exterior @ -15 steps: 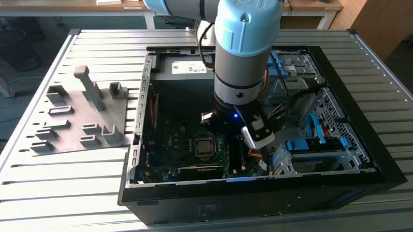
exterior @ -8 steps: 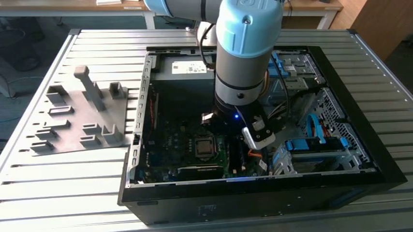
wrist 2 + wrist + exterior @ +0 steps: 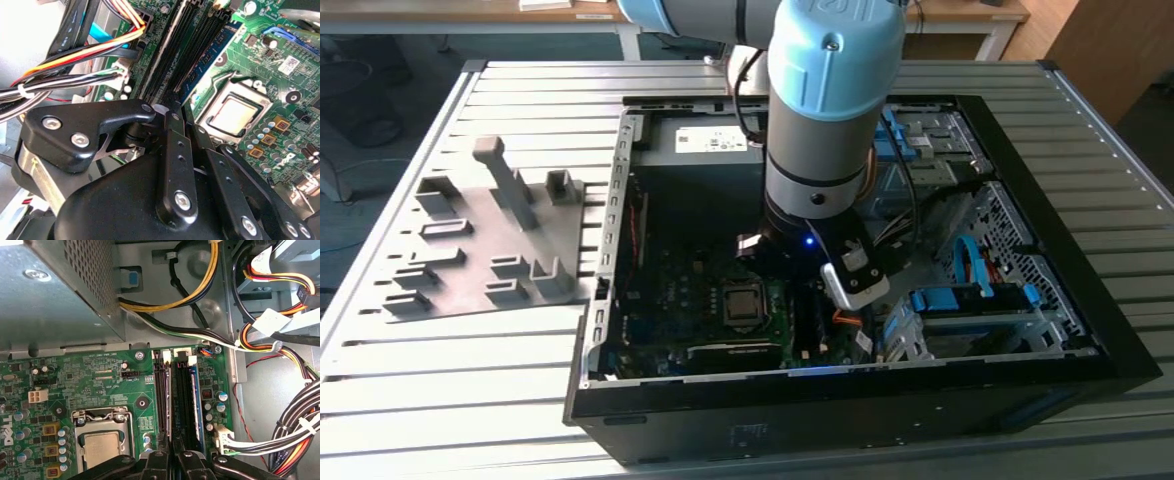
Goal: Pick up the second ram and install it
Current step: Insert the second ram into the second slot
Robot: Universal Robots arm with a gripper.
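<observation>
My gripper (image 3: 843, 282) reaches down into the open computer case (image 3: 1067, 330), over the memory slots (image 3: 161, 400) beside the processor socket (image 3: 102, 440). In both wrist views its black fingers (image 3: 159, 460) are drawn close together, with a narrow gap between them. The second ram is pinched in that gap and shows edge-on as a thin strip (image 3: 172, 432) in line with a slot. My gripper (image 3: 181, 111) hides part of it. Another blue-green memory stick (image 3: 197, 405) stands seated in the neighbouring slot.
A grey slotted tray (image 3: 480, 240) lies on the table at the exterior view's left. Bundled cables (image 3: 300, 420) and orange-yellow wires (image 3: 85, 52) crowd the side of the slots. The metal power supply box (image 3: 55, 290) lies beyond the board.
</observation>
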